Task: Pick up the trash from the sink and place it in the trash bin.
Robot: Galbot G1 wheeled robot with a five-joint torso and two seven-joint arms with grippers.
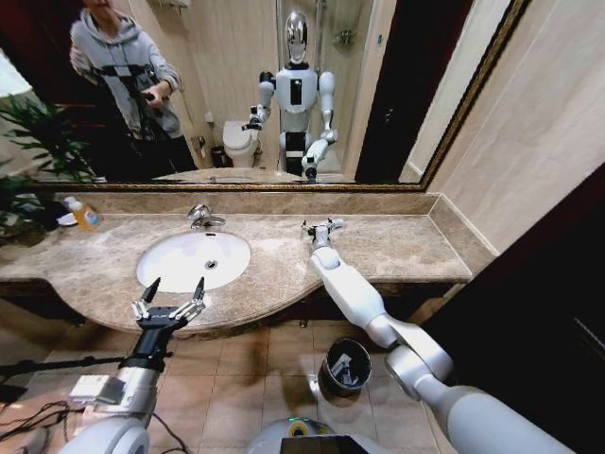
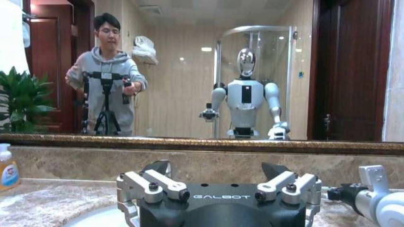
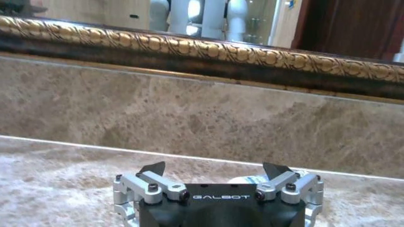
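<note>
We are hovering the right gripper, jaws apart, over a small tube at the sink's three o'clock; probably light, slippery, best pinched mid-body. Left gripper is waiting, jaws apart.

The room is lit softly from above, and the sink looks bright white while the floor under the counter stays dim. In the head view the mirror frame looks straight, only slanted at the right. In the right wrist view the gold frame and far wall look a bit blurry.
</note>
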